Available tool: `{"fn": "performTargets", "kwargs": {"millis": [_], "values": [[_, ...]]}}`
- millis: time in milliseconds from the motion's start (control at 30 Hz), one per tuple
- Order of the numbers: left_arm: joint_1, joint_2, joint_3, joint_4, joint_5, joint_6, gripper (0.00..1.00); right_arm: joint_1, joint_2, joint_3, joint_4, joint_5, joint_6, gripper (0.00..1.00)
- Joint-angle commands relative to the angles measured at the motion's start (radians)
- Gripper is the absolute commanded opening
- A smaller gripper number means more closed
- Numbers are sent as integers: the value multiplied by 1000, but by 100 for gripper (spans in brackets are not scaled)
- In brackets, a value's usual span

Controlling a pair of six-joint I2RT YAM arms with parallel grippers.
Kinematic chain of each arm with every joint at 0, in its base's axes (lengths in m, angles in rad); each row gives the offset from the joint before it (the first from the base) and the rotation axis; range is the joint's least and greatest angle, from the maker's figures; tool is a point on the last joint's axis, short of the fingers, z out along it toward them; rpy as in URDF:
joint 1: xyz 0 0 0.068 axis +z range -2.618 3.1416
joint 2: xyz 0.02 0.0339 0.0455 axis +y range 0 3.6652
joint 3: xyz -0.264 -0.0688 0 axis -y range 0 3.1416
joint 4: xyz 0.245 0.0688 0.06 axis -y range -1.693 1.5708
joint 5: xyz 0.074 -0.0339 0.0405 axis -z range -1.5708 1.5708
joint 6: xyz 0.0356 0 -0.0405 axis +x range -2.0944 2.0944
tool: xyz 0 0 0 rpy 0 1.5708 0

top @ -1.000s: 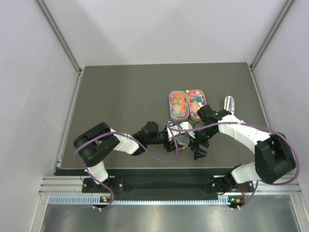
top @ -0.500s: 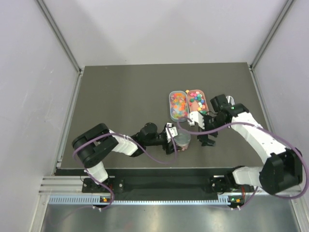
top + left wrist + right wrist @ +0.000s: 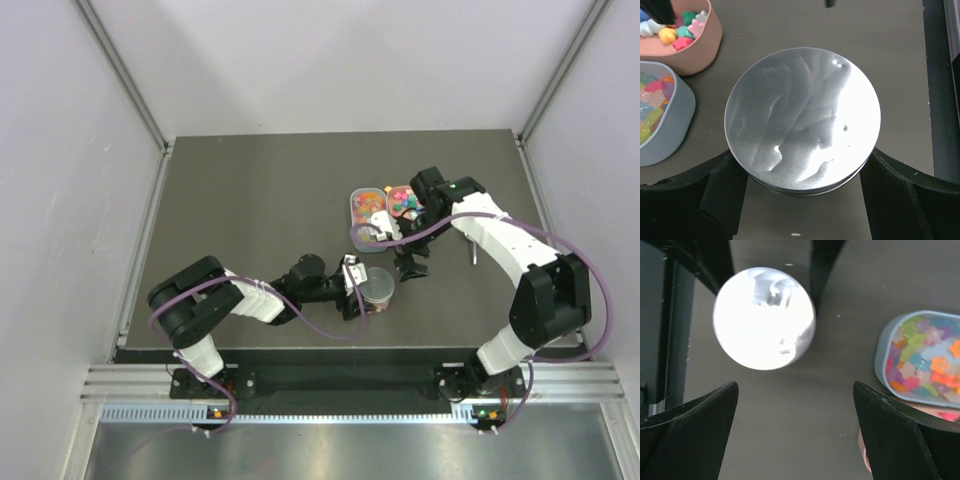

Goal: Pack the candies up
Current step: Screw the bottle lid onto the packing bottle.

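Near candies (image 3: 370, 213), left hand (image 3: 802, 167) astride lidded cup (image 3: 802, 117), right hand (image 3: 794, 386) spread, empty

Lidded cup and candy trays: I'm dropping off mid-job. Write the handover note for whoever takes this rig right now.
Left end effector: straddles the lidded cup; whether it is pressing on the cup is unclear.
Right end effector: open and empty, hovering between the cup and the grey tray.
Candies: translucent ones in the grey tray, opaque ones in the pink tray beside it.
Done: the cup is lidded; a few candies can be seen through its side.
Left: probably back the left arm off the cup and confirm its fill.
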Motion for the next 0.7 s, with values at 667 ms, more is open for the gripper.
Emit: {"fn": "performTargets", "kwargs": {"millis": [667], "values": [[-7, 7, 4, -47, 5, 41, 0, 156, 5, -78, 30, 33, -87, 100]]}}
